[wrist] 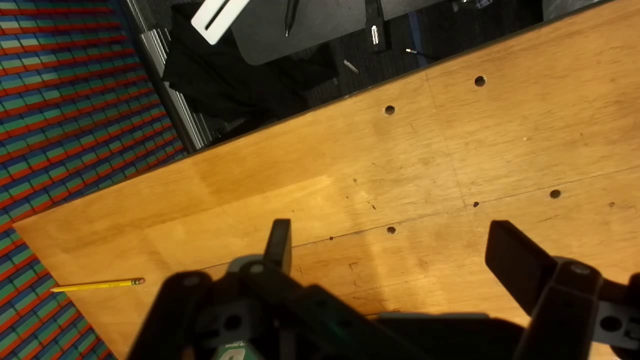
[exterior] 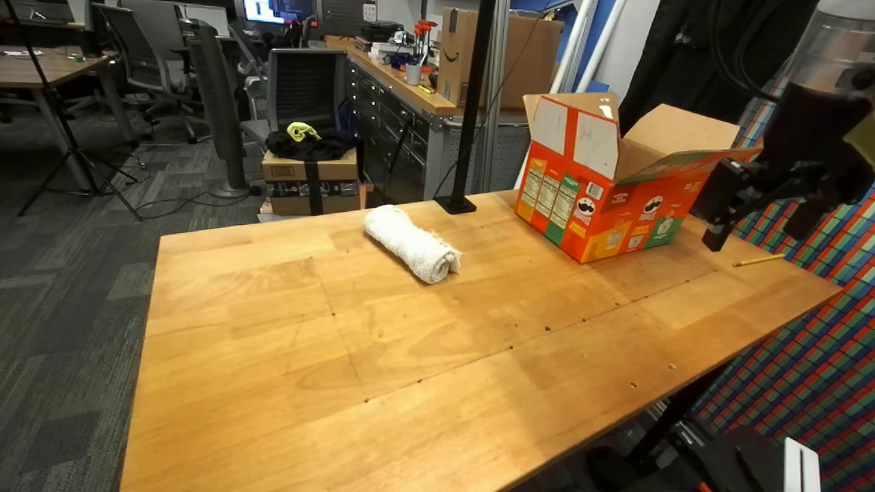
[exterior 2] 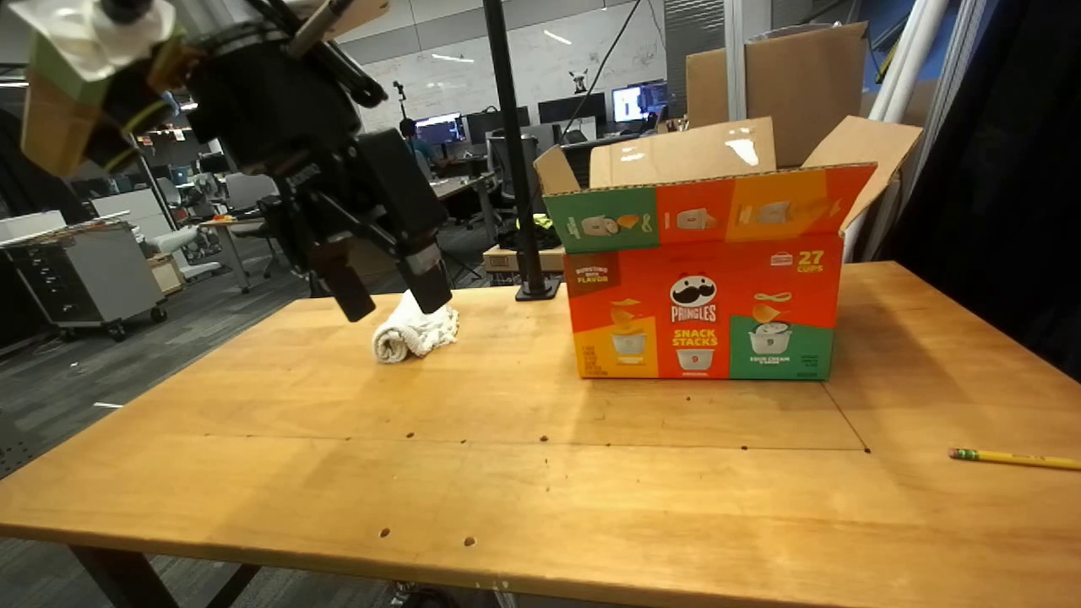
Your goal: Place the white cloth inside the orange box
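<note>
A white cloth [exterior: 410, 244], rolled up, lies on the wooden table. It also shows in an exterior view [exterior 2: 412, 333], partly behind the gripper, and is out of the wrist view. The orange box [exterior: 601, 198] stands upright on the table with its top flaps open, and it shows in an exterior view [exterior 2: 701, 295]. Its bottom inside is hidden. Only a green corner of what looks like the box [wrist: 235, 352] shows in the wrist view. My gripper [exterior: 757, 234] is above the table, apart from cloth and box. In the wrist view the gripper [wrist: 392, 241] is open, with nothing between its fingers.
A yellow pencil [exterior: 759, 260] lies near the table's end. A black upright pole [exterior: 472, 102] stands at the table's edge between the cloth and the box. The box's flaps [exterior 2: 870, 165] spread outward. The wooden table [exterior: 342, 355] has a bare front edge.
</note>
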`<control>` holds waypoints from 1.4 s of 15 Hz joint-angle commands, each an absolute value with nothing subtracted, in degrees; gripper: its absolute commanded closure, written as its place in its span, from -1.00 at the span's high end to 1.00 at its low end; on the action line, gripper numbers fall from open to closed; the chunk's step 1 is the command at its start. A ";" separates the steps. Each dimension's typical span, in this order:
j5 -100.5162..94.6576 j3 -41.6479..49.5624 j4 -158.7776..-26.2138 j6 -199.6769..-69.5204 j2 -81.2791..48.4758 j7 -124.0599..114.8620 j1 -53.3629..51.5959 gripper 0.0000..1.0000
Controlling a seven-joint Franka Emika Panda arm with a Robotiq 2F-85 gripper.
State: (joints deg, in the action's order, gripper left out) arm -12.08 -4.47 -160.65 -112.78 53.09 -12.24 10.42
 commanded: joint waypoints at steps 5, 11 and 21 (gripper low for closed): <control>-14.39 -5.56 -159.12 -114.55 51.11 -10.92 8.35 1.00; -15.36 -7.94 -156.73 -123.78 44.44 -7.75 2.98 1.00; -13.08 -9.00 -148.33 -143.15 25.85 -10.23 0.98 1.00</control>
